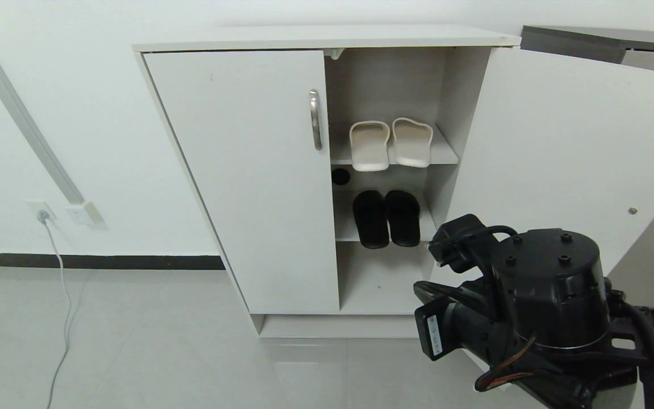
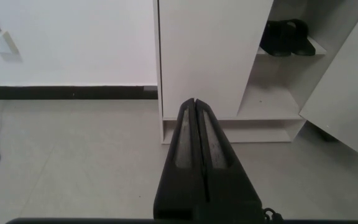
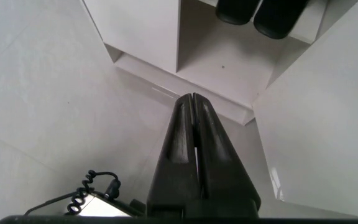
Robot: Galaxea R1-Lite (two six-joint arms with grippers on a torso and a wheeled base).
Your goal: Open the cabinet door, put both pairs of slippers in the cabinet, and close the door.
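The right gripper [image 3: 194, 98], its two dark, tapered fingers [image 3: 180, 137] pressed flat together on nothing, hangs over the glossy grey floor tiles [image 3: 55, 112] near the cabinet's base. The left gripper [image 2: 194, 102] is likewise closed and empty, low before the cabinet [image 1: 327, 37]. This is a smooth white box. Its left door [image 1: 242, 176] is shut and carries a curved metal handle [image 1: 315, 119], and its right door [image 1: 565, 153] stands wide open. Inside, the matte black slippers [image 1: 386, 217] lie side by side on the middle shelf [image 1: 426, 224], and the cream slippers [image 1: 390, 143] lie on the upper shelf [image 1: 443, 152].
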